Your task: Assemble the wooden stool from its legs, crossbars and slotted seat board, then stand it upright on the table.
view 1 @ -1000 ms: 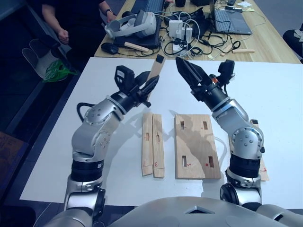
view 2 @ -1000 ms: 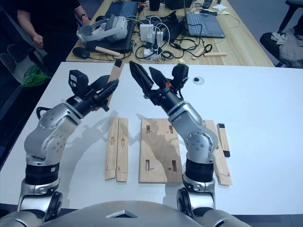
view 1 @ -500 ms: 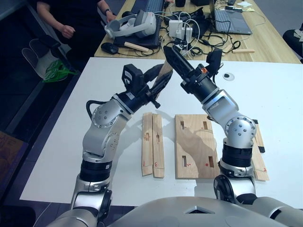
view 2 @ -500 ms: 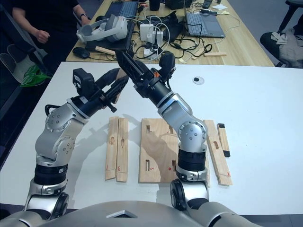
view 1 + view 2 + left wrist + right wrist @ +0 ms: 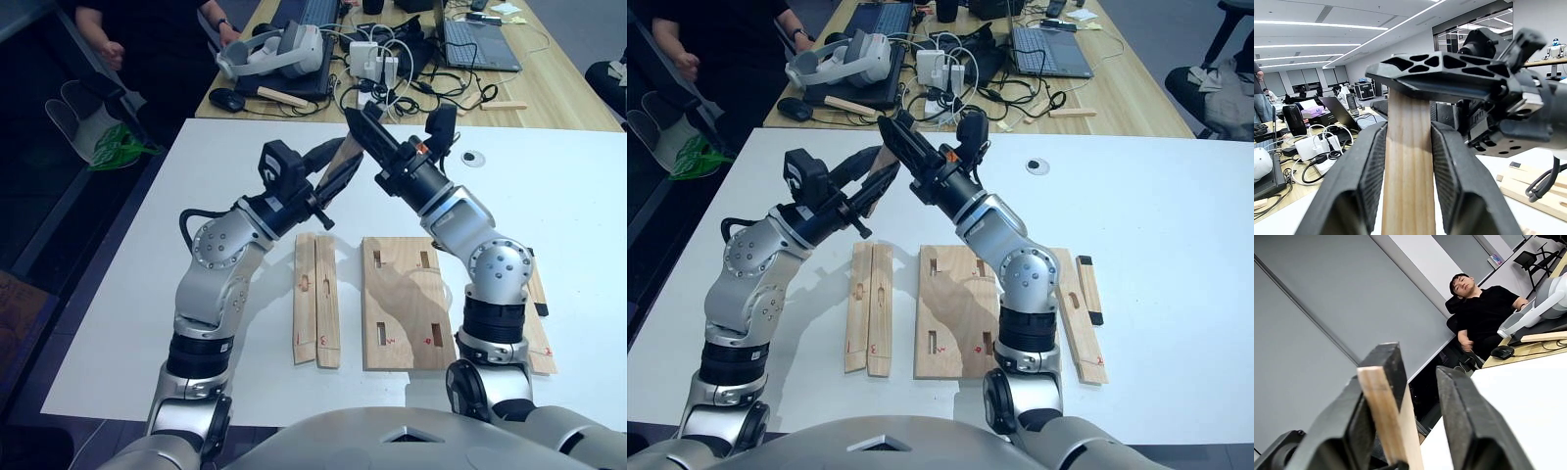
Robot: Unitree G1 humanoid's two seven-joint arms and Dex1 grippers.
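The left gripper (image 5: 338,168) is clamped on a wooden stick (image 5: 1408,161), one finger pressed flat against each side. It holds the stick in the air over the far left corner of the seat board (image 5: 407,304), which lies flat on the table (image 5: 588,215). The stick's long axis slants up and away from the board, lower end in the left gripper and upper end free.

The right gripper (image 5: 361,122) reaches in from the board's right side and straddles that upper end. Its fingers are spread: the stick lies against one finger (image 5: 1378,377) and the other stands clear of it, so nothing is pinched there yet. To my eye the right one only has to close where it is to share or take the stick.

Two slotted slats (image 5: 315,299) lie side by side just left of the board.
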